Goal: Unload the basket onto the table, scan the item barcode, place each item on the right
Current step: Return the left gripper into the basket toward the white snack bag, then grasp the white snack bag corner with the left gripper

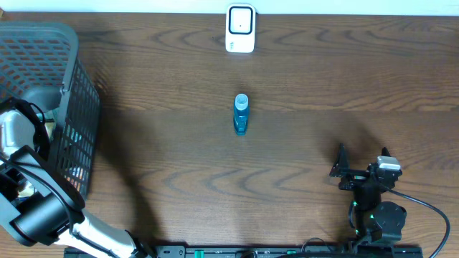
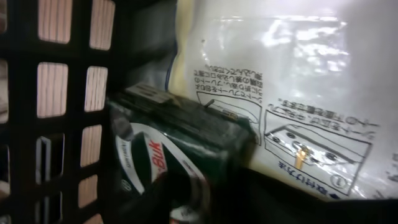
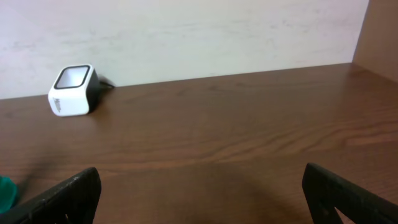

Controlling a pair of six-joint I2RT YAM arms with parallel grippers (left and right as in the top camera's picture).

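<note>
From above, the left arm (image 1: pixel 36 211) is bent down into the basket (image 1: pixel 86 122) at the left edge of the desk (image 1: pixel 323 93), and its fingers are hidden inside. The scanner (image 1: pixel 240 29) sits at the far edge, window up. A blue bottle (image 1: pixel 241 115) lies in the middle of the desk, well apart from both arms. The right fingers (image 1: pixel 341 154) rest near the front right corner.

The left wrist view is inside the basket. A dark green packet (image 2: pixel 180 143) lies against the mesh wall, with a white printed bag (image 2: pixel 292 74) just behind it. I'd judge the packet to be the item being picked. The left fingers themselves I cannot make out. A dark smear low in the frame may be one of them, so whether they have closed on anything I cannot tell.

For a good pick, they should take the packet across its narrow sides. They should stay clear of the bag's loose film and the mesh, then lift straight up. No barcode shows on this face, so the packet will likely need turning before it goes over the scanner.

The right wrist view shows its fingers spread wide with nothing between them. The scanner is off to the far left.
</note>
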